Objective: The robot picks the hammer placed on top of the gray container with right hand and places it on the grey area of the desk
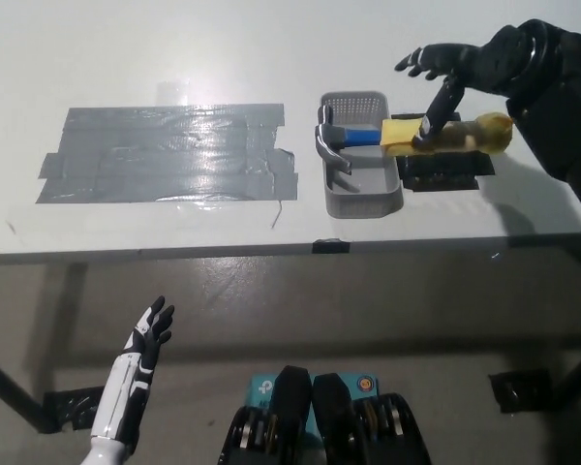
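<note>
Fingers of the black right hand (455,73) are spread apart, one reaching down so its tip is over the yellow grip of the hammer (407,135), the others fanned out above and to the far side; nothing is clasped. That hand hangs over the far right part of the desk (271,48), its arm coming in from the right edge of the view.

The hammer lies across the right rim of the gray container (361,155): its steel claw head sits inside the container near the left wall, the blue neck lies inside too, and the yellow handle crosses the rim and sticks out to the right over a black patch (445,172) on the desk top. The butt of the handle ends well short of the desk's right edge. The container stands near the desk's near edge, with a strip of bare white surface between it and that edge.

To the left, the grey area (165,155), made of overlapping strips of tape, covers a broad rectangle; its right edge lies just beside the container's left wall, apart from it by a narrow gap of white. Nothing rests on the tape, and open white surface runs along its far side and left side.

The white left hand (145,334) rests low at the near left, below the desk's near edge, fingers apart and holding nothing
</note>
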`<state>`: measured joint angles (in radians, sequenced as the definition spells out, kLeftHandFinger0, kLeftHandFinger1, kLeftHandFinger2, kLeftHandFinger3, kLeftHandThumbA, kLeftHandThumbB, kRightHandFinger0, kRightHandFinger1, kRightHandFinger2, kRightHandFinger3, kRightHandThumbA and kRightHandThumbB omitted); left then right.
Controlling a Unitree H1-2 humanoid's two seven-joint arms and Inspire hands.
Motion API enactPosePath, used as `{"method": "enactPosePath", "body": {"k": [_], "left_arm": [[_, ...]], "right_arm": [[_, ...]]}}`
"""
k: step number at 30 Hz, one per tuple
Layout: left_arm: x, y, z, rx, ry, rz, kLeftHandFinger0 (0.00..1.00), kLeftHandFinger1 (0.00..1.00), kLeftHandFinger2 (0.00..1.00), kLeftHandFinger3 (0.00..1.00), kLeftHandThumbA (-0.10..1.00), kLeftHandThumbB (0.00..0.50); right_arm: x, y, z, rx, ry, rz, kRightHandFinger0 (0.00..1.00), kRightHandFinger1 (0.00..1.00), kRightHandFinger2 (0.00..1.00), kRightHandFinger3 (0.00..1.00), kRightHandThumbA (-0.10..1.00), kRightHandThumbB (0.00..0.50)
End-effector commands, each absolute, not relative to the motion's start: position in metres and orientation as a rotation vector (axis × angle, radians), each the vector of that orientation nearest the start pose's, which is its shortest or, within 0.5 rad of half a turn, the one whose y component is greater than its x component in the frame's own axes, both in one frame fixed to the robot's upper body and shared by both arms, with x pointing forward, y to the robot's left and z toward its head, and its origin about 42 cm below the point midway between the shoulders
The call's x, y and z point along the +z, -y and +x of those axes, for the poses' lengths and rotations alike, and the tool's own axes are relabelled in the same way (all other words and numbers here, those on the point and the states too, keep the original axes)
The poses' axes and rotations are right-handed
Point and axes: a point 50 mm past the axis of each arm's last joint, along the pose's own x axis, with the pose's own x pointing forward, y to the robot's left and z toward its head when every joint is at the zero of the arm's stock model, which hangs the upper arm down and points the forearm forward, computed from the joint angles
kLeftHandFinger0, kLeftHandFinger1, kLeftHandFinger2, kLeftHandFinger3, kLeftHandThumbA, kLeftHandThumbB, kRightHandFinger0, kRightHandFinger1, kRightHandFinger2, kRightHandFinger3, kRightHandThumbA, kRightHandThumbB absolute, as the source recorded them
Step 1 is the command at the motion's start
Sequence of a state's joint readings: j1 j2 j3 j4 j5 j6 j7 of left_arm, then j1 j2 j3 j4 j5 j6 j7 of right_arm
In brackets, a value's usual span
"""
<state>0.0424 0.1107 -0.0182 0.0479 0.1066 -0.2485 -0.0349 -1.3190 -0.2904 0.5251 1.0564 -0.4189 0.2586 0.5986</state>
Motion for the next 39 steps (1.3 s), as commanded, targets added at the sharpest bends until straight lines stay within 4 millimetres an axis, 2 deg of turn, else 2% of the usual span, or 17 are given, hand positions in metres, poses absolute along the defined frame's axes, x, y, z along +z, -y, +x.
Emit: {"method": "enactPosePath", "body": {"k": [1, 4, 8, 16, 18, 24, 26, 30, 32, 34, 39], "left_arm": [[0.094, -0.242, 0.270, -0.093, 0.195, 0.225, 1.00, 1.00, 1.00, 1.00, 1.00, 0.315], [0.095, -0.242, 0.271, -0.093, 0.196, 0.221, 1.00, 1.00, 1.00, 1.00, 1.00, 0.312], [0.095, -0.241, 0.272, -0.093, 0.203, 0.222, 1.00, 1.00, 1.00, 1.00, 1.00, 0.310], [0.097, -0.243, 0.272, -0.091, 0.202, 0.226, 1.00, 1.00, 1.00, 1.00, 1.00, 0.314], [0.098, -0.244, 0.273, -0.092, 0.203, 0.229, 1.00, 1.00, 1.00, 1.00, 1.00, 0.318], [0.098, -0.244, 0.273, -0.094, 0.205, 0.232, 1.00, 1.00, 1.00, 1.00, 1.00, 0.301], [0.098, -0.244, 0.273, -0.094, 0.209, 0.227, 1.00, 1.00, 1.00, 1.00, 1.00, 0.297], [0.098, -0.242, 0.273, -0.096, 0.203, 0.216, 1.00, 1.00, 1.00, 1.00, 1.00, 0.303], [0.099, -0.243, 0.273, -0.095, 0.202, 0.219, 1.00, 1.00, 1.00, 1.00, 1.00, 0.306], [0.099, -0.244, 0.272, -0.093, 0.201, 0.216, 1.00, 1.00, 1.00, 1.00, 1.00, 0.306], [0.098, -0.245, 0.274, -0.095, 0.209, 0.224, 1.00, 1.00, 1.00, 1.00, 1.00, 0.300]], "right_arm": [[0.386, 0.166, 0.590, 0.559, -0.257, -1.195, 1.00, 1.00, 1.00, 1.00, 0.97, 0.334], [0.383, 0.168, 0.591, 0.579, -0.250, -1.216, 1.00, 1.00, 1.00, 1.00, 1.00, 0.318], [0.375, 0.169, 0.593, 0.542, -0.278, -1.244, 1.00, 1.00, 1.00, 1.00, 0.97, 0.355], [0.367, 0.169, 0.594, 0.578, -0.321, -1.241, 1.00, 1.00, 1.00, 1.00, 0.94, 0.305], [0.366, 0.171, 0.595, 0.574, -0.328, -1.279, 1.00, 1.00, 1.00, 1.00, 0.97, 0.323], [0.362, 0.178, 0.596, 0.568, -0.331, -1.298, 1.00, 1.00, 1.00, 1.00, 0.98, 0.322], [0.361, 0.177, 0.596, 0.569, -0.334, -1.302, 1.00, 1.00, 1.00, 1.00, 0.98, 0.300], [0.357, 0.175, 0.596, 0.565, -0.353, -1.280, 1.00, 1.00, 1.00, 1.00, 0.97, 0.319], [0.354, 0.175, 0.595, 0.588, -0.354, -1.293, 1.00, 1.00, 1.00, 1.00, 1.00, 0.297], [0.351, 0.173, 0.595, 0.594, -0.364, -1.301, 1.00, 1.00, 1.00, 1.00, 1.00, 0.311], [0.346, 0.170, 0.595, 0.608, -0.356, -1.315, 1.00, 1.00, 1.00, 1.00, 1.00, 0.298]]}}
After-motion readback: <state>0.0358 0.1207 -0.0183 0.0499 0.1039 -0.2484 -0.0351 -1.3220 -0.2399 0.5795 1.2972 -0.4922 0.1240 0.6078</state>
